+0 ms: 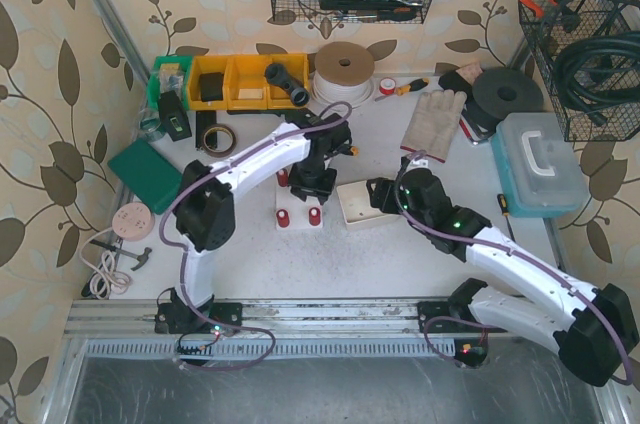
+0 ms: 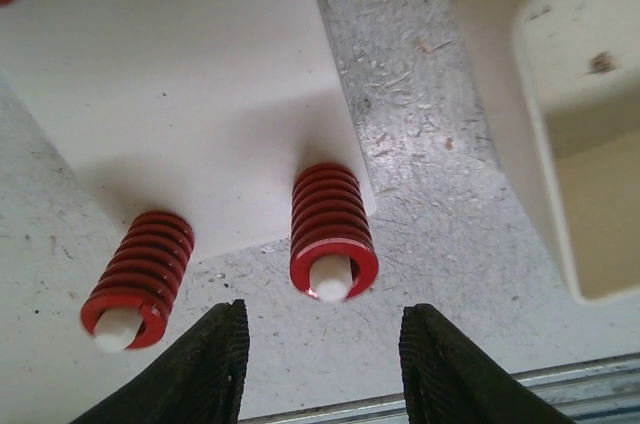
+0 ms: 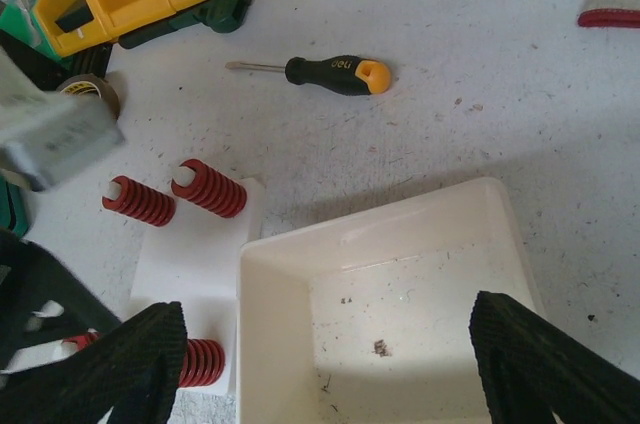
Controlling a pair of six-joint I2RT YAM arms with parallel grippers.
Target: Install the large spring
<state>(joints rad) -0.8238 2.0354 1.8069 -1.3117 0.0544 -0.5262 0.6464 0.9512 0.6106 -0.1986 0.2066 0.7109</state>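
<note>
A white base plate (image 1: 299,202) lies mid-table with red springs standing on its white pegs. In the left wrist view a large red spring (image 2: 332,229) sits on its peg at the plate's (image 2: 180,64) near corner, with a second spring (image 2: 140,279) to its left. My left gripper (image 2: 325,329) hovers above and just behind the first spring, open, touching neither spring. My right gripper (image 3: 325,344) is open over the cream tray (image 3: 370,224), which holds only specks of dirt. The right wrist view shows four springs (image 3: 212,189) on the plate, one partly hidden.
The cream tray (image 1: 362,206) sits right of the plate. A black-and-orange screwdriver (image 3: 330,74) lies beyond it. Yellow bins (image 1: 235,79), a tape roll (image 1: 216,138), a work glove (image 1: 432,119) and a teal case (image 1: 540,159) ring the back and right.
</note>
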